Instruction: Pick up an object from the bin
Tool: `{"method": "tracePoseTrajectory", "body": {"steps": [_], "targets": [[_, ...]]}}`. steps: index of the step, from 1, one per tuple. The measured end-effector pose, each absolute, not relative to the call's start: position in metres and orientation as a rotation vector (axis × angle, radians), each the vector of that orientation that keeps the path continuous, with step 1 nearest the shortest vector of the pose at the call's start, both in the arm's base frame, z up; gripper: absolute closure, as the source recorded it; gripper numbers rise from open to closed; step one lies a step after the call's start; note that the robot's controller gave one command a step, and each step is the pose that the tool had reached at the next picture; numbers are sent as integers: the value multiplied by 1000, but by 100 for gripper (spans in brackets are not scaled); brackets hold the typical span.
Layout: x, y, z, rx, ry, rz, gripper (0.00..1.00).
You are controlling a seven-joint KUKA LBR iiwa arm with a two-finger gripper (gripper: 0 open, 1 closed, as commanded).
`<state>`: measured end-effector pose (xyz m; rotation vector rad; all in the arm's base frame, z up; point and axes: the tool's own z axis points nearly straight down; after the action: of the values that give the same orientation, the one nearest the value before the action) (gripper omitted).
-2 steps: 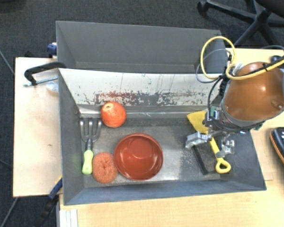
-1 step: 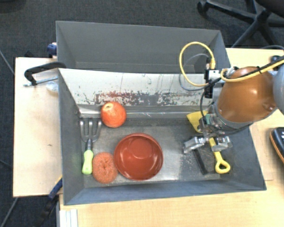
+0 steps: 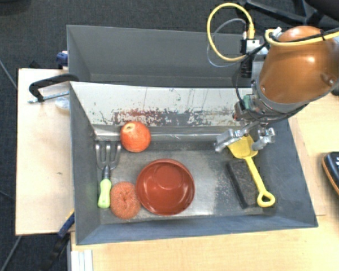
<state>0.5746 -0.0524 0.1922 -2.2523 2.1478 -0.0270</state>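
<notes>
My gripper (image 3: 244,140) hangs at the right back of the bin, its metal fingers spread open. Just under them lies the head of a yellow plastic scoop (image 3: 253,169), whose long handle runs toward the bin's front right and ends in a loop. The fingers straddle the scoop's head without closing on it. A dark grey rectangular sponge block (image 3: 240,184) lies alongside the handle, on its left.
A red bowl (image 3: 165,187) sits at the front middle. An orange scrubbing pad (image 3: 125,200) and a small garden fork with a green handle (image 3: 104,174) lie at the front left. A red-orange apple (image 3: 135,136) rests by the back wall.
</notes>
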Motion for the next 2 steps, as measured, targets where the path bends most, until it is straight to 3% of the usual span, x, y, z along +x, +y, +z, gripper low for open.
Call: {"method": "tracePoseTrajectory", "body": {"steps": [1,2], "targets": [[558,-61,167,-2227,2174,-23,0],[537,-102,276,-2595,1715,-41,0]]}}
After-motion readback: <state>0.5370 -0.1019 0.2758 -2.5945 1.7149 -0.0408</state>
